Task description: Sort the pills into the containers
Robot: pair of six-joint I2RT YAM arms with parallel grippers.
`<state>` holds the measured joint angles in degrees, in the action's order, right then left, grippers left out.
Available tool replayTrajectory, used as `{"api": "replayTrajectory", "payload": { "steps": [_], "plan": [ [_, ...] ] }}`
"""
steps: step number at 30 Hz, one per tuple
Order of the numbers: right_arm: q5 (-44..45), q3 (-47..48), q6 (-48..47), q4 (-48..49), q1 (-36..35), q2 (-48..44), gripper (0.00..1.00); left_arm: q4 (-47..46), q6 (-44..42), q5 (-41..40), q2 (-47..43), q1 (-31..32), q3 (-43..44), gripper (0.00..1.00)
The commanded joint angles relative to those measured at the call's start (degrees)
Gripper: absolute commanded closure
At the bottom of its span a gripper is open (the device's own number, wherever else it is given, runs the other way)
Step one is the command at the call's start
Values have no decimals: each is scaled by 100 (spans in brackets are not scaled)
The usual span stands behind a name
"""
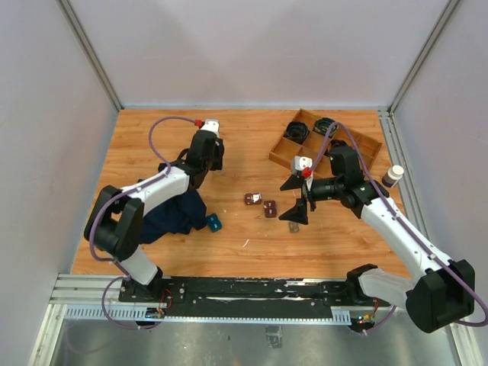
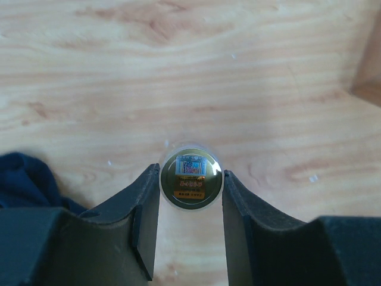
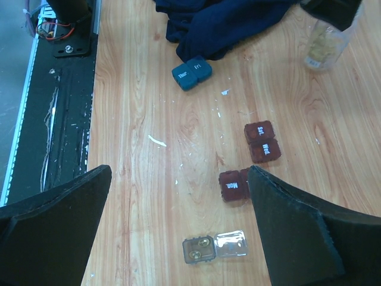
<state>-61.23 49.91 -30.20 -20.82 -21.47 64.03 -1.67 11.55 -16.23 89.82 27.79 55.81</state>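
Two dark-brown containers lie mid-table: a pair marked Sat. and Wed. (image 3: 262, 142) (image 1: 252, 199) and one marked Mon. (image 3: 233, 185) (image 1: 270, 208). A small grey box (image 3: 199, 249) lies with its clear lid (image 3: 231, 244) swung open and two yellowish pills (image 3: 205, 242) inside. My right gripper (image 3: 178, 173) (image 1: 293, 198) hangs wide open above these, holding nothing. My left gripper (image 2: 190, 176) (image 1: 210, 160) is shut on a clear round pill bottle (image 2: 191, 177) (image 3: 324, 44), seen end-on between its fingers, above bare wood at the left.
A teal double box (image 3: 191, 72) (image 1: 214, 223) lies beside a dark blue cloth (image 1: 171, 213) (image 3: 226, 18). A wooden divided tray (image 1: 358, 141) with black cables stands at the back right. A white-capped bottle (image 1: 393, 177) stands near the right edge.
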Motion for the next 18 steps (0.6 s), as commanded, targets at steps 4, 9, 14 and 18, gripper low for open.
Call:
{"api": "replayTrajectory", "payload": {
  "steps": [4,9,14,18],
  "plan": [
    [107,132,153,125,160,-71,1,566,-370,-405,1143,-332,1318,72],
    [218,84,347,303,217,-88,2,575,-273,-338,1143,-345,1463,30],
    [355,44,506,464,374,-114,2,679,-126,265,379,-337,1322,21],
    [1001,-228,1675,1363,673,-228,2,97,14,1597,-810,-300,416,19]
  ]
}}
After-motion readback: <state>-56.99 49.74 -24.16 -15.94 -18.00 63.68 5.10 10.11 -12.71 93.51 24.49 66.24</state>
